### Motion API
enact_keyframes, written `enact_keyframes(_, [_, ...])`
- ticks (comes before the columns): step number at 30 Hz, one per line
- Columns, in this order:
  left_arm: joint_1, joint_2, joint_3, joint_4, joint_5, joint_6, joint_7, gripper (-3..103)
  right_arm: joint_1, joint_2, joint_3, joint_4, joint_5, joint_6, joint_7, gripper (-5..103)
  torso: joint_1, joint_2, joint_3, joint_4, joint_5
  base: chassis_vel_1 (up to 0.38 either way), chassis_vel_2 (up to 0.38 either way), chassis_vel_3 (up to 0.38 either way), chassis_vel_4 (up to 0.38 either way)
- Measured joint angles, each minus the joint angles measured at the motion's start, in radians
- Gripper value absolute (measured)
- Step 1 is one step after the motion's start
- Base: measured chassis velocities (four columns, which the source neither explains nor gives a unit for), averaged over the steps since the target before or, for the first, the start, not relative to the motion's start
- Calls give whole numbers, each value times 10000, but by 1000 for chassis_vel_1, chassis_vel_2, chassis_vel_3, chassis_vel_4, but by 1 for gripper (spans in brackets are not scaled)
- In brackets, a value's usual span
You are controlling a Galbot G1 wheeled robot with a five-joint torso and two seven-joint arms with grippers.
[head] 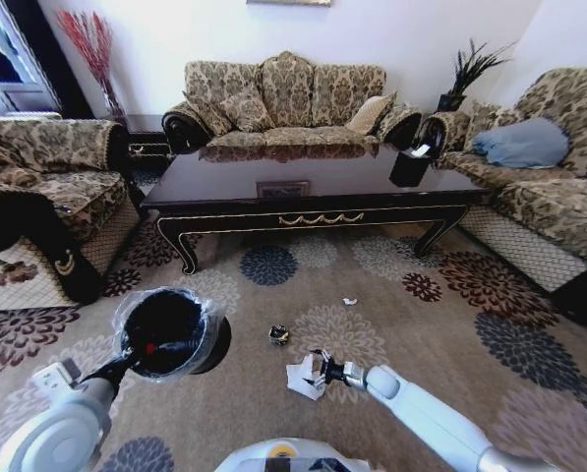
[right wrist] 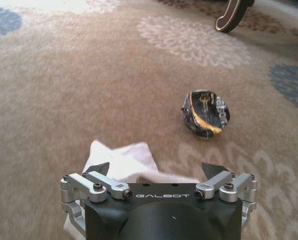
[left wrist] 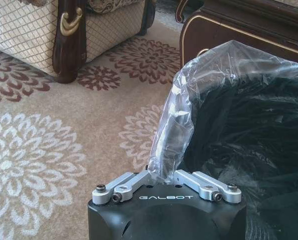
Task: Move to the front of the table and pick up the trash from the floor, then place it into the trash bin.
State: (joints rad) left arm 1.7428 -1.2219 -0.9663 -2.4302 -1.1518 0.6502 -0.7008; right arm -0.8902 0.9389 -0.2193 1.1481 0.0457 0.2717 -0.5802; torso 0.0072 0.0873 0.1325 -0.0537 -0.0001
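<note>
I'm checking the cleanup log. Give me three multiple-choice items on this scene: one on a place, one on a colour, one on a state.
1. Where is the bin?
A) on the table
B) at the left gripper, in front of the table
C) on the sofa

2. What colour is the paper by the right gripper?
A) white
B) red
C) green

3. How is the right gripper?
A) shut on the dark lump
B) open around the paper
C) shut on the bin

Answers:
1. B: the left gripper clamps the bin by its rim.
2. A: the crumpled paper is white.
3. B: the right gripper straddles it, spread wide.
</note>
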Motion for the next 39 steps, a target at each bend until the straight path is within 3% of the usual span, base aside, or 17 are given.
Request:
enact_keyframes(5, [18,-68,144,-1,125,0,9,2,3,157,499,-530,-324,406,-678,100,0,0,0,-1,0,0,0,0,0])
enact_keyframes(13, [76,-35,150,2,180,0,15,2,25,581,858,-1202,-855,917,-1150,103,1,0,0,-1,2,0,0,0,0])
enact_keyframes(16, [86,-33,149,9,188,0,15,2,54,637,870,-1256,-919,952,-1272,95,1,0,0,1,2,0,0,0,0])
enact_keyframes(19, [92,-33,147,54,212,-7,16,2,106,656,847,-1277,-987,1012,-1495,80,0,0,0,0,1,0,0,0,0])
enact_keyframes(21, [88,-35,148,65,215,-9,16,2,114,656,846,-1282,-1016,1022,-1544,80,1,0,0,0,1,0,0,0,0])
enact_keyframes(24, [54,-36,167,75,217,-12,16,2,120,640,864,-1299,-1137,1070,-1654,63,1,0,0,0,1,0,0,0,0])
enact_keyframes(28, [37,-35,184,79,218,-22,16,2,110,612,929,-1325,-1225,1150,-1692,52,0,0,0,0,1,0,0,0,0])
enact_keyframes(30, [37,-39,197,82,221,-23,14,2,99,598,985,-1352,-1261,1250,-1714,47,1,0,0,-1,1,0,0,0,0])
enact_keyframes(32, [37,-50,217,93,242,-25,12,2,60,570,1074,-1355,-1226,1486,-1749,31,1,0,0,0,1,0,0,0,0])
enact_keyframes(37, [37,-79,286,109,306,-43,11,2,31,544,1178,-1276,-944,1993,-1822,20,0,0,0,0,1,0,0,0,0])
enact_keyframes(39, [36,-95,354,124,342,-43,10,2,-10,494,1208,-1118,-583,2164,-1856,9,1,0,0,1,2,0,0,0,0])
